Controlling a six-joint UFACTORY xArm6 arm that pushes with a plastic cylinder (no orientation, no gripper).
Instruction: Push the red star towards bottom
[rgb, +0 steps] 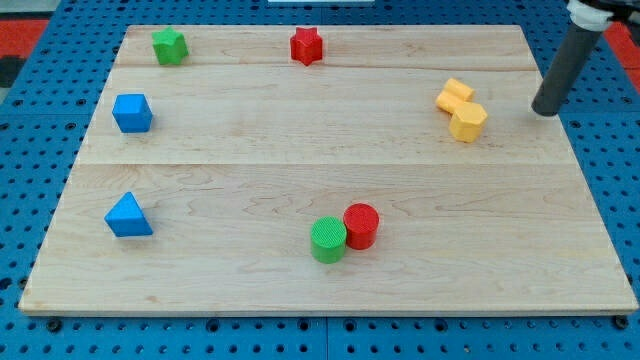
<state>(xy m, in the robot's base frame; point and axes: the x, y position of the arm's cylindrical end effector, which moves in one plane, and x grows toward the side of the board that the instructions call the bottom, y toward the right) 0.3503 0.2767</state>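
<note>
The red star (306, 46) sits near the top edge of the wooden board (250, 180), a little left of centre. My tip (545, 111) is at the right side of the board, far to the right of the red star and slightly lower in the view. It touches no block; the nearest are two yellow blocks (461, 108) just to its left.
A green star (169, 46) is at the top left. A blue cube (132, 112) and a blue triangle (128, 216) are on the left side. A green cylinder (327, 240) and a red cylinder (361, 225) touch near the bottom centre.
</note>
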